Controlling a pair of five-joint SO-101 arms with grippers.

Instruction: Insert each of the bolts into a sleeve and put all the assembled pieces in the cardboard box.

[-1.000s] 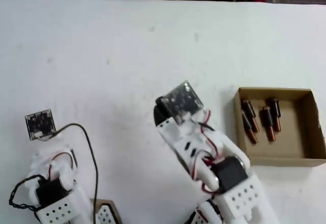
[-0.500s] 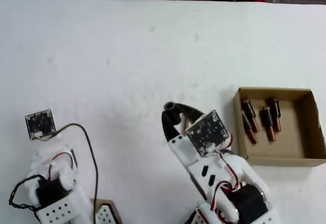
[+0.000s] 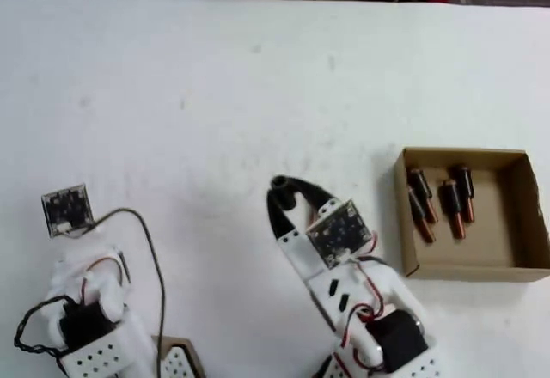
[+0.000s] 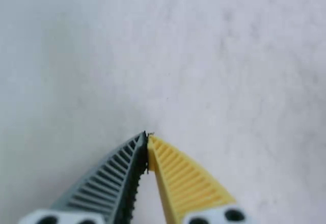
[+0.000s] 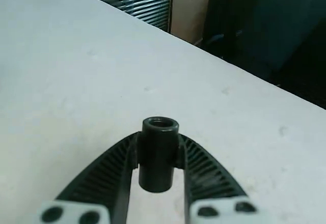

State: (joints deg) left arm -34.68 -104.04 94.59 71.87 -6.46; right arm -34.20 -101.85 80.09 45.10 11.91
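Several assembled pieces (image 3: 447, 199) lie in the cardboard box (image 3: 526, 223), right of high view | right gripper (image 5: 158, 143) pinches one black sleeve (image 5: 157, 165) upright at lower centre, bore up, probably to take a bolt | left gripper (image 4: 147, 136) closed tip to tip, empty, over bare table (image 3: 172, 94)

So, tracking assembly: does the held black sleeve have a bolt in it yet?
Looks empty: the black cylindrical sleeve in the right gripper shows an open bore at its top, no bolt.

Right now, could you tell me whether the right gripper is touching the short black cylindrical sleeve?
Touching. The right wrist view shows the right gripper clamping the black sleeve, both fingers pressed against its sides.
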